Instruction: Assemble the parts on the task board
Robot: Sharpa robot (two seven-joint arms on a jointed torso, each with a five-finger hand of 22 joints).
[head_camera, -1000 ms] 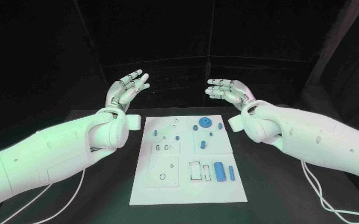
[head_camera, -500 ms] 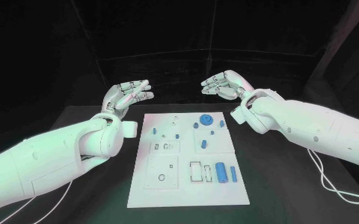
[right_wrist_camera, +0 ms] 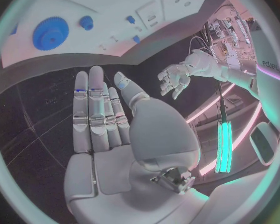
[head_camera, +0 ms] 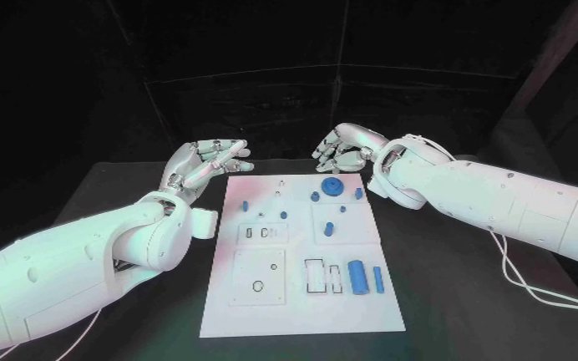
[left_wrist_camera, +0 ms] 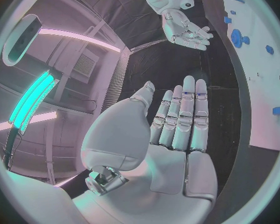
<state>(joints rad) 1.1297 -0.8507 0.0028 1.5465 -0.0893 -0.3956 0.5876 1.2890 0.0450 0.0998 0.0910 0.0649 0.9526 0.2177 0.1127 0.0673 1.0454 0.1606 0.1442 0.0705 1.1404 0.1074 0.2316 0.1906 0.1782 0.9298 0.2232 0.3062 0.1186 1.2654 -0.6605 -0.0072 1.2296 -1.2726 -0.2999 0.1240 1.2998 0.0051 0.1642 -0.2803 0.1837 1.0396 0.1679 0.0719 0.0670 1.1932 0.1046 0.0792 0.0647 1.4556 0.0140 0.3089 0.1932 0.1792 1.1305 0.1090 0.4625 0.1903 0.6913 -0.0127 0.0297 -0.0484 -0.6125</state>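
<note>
Two hands we log, both empty, fingers apart: left hand centre-left | right hand centre-right | task board lower centre, blue gear at its top.

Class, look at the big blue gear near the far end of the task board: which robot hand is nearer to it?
The right robot hand. It hovers just beyond the blue gear, by the task board's far edge; the left robot hand hovers off the board's far left corner, farther away.

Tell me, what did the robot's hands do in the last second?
The right hand came down toward the far end of the task board. The left hand and the right hand tipped forward, fingers curling a little. Neither took hold of anything. The blue parts stayed in place.
</note>
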